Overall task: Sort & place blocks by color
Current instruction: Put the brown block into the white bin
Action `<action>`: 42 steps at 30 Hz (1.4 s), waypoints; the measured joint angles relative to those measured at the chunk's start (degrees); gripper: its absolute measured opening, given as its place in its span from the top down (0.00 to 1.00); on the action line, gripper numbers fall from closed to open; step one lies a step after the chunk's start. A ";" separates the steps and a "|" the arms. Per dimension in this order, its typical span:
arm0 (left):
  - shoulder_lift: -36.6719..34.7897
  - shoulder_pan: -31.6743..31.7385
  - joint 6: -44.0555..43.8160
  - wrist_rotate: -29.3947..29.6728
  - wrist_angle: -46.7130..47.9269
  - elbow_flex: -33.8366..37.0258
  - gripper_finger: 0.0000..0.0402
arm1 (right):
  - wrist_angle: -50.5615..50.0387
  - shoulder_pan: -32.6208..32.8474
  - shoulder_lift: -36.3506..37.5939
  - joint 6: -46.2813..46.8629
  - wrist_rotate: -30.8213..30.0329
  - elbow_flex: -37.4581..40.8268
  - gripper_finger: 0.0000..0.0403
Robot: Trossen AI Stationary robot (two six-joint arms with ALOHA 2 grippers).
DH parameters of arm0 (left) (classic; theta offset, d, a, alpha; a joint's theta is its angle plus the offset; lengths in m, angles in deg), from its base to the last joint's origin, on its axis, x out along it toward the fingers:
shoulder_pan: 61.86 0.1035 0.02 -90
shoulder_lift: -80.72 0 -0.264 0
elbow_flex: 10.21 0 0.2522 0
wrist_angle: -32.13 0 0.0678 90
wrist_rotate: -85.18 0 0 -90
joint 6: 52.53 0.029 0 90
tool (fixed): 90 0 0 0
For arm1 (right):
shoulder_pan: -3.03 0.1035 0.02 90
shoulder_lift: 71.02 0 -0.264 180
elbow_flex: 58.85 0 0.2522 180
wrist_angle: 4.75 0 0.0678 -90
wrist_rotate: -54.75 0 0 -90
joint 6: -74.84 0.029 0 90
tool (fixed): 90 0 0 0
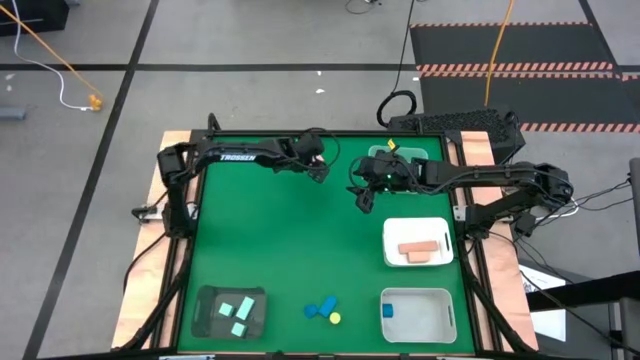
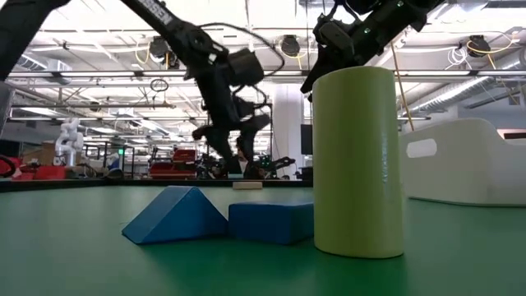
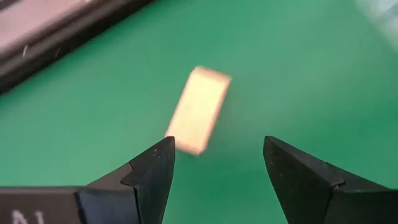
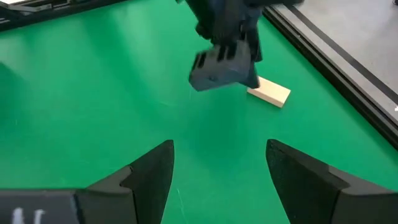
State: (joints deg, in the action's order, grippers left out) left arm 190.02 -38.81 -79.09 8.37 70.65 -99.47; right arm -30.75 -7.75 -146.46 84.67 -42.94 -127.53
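Note:
A pale pinkish-tan bar block (image 3: 199,111) lies flat on the green mat near the table's far edge, also visible in the right wrist view (image 4: 269,93). My left gripper (image 1: 320,172) hangs open just above it, fingers pointing down at a slant, and touches nothing. My right gripper (image 1: 363,200) waits open beside it, toward the table's right, with nothing between its fingers (image 4: 149,168). Two blue blocks (image 1: 322,308) and a yellow cylinder (image 1: 334,318) rest on the mat near the front edge.
A white tray (image 1: 395,232) at the right holds salmon pink blocks. Another white tray (image 1: 440,300) at the front right holds a blue block. A dark tray (image 1: 208,300) at the front left holds mint green blocks. A clear tray (image 1: 410,152) stands at the far right.

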 joint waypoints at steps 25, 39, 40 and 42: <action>8.63 3.78 16.81 -4.04 -5.50 -0.69 0.61 | 1.14 -3.56 0.00 1.93 -0.11 0.02 0.39; 2.96 1.76 13.97 -3.86 -5.07 -0.60 0.68 | 1.14 -3.64 0.00 20.01 0.19 0.02 0.39; 2.11 1.12 14.21 -3.55 -5.51 -0.65 0.68 | 1.12 -3.77 0.00 22.30 0.36 0.02 0.39; 0.59 -0.59 15.39 -2.33 -5.50 -0.65 0.68 | 1.00 -3.93 0.00 26.51 0.44 0.02 0.39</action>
State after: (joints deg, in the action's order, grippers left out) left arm 190.61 -39.40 -63.70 6.04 65.15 -100.11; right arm -29.75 -11.68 -146.46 111.18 -42.50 -127.50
